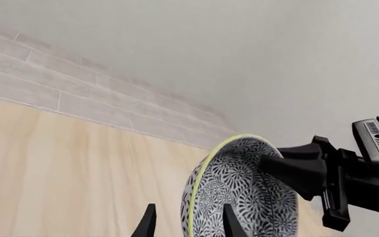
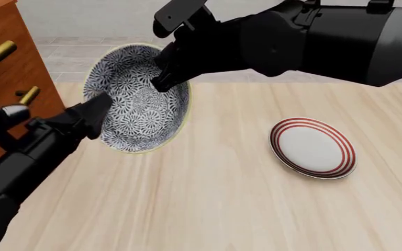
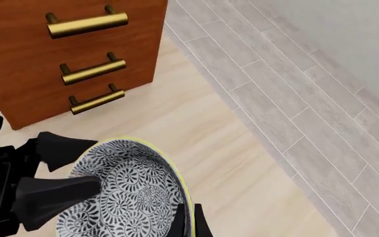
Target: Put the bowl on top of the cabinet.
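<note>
One bowl [image 2: 136,99] pinched at its rim by both grippers, left [image 2: 102,112] and right [image 2: 163,78]; one cabinet [image 2: 6,78] left of them, one plate [image 2: 313,147] right.

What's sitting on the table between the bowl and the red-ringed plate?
Nothing: in the front view, only bare wooden tabletop lies between the bowl and the plate.

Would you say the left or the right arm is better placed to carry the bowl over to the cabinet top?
Probably right. Both grippers pinch the bowl rim, but the right gripper holds the side nearest the cabinet, which stands at the table's left; the left gripper would reach across.
</note>
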Controlling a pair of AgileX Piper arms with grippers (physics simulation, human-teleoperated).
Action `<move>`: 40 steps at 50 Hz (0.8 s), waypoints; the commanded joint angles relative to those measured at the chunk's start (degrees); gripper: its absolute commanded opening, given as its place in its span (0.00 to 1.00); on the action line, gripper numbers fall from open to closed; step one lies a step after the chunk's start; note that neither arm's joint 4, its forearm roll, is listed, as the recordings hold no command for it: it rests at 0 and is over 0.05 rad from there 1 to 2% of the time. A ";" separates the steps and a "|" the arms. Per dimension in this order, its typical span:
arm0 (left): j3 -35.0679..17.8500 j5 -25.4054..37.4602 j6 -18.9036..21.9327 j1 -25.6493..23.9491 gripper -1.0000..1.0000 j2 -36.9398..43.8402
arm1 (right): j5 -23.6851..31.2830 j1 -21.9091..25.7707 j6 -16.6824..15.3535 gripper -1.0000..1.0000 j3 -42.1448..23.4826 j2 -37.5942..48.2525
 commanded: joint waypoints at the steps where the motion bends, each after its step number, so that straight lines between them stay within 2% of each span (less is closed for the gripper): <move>1: -0.02 -2.30 -0.19 -0.60 1.00 3.12 | 0.06 -0.02 0.07 0.00 -0.37 -0.41; 23: -0.50 -4.10 -0.55 -2.32 1.00 5.69 | 0.31 -0.04 -0.31 0.00 -0.55 -0.73; 26: -0.28 -3.93 -0.54 -1.15 1.00 5.22 | 0.30 -0.06 -0.31 0.00 -0.52 -0.73; 27: -0.36 -3.88 -0.62 -1.32 0.00 5.31 | 0.28 -0.07 -0.37 0.00 -0.49 -0.74; 40: -0.36 -3.60 -0.37 -1.21 0.00 5.41 | 0.42 0.12 -0.29 0.00 -0.68 -0.85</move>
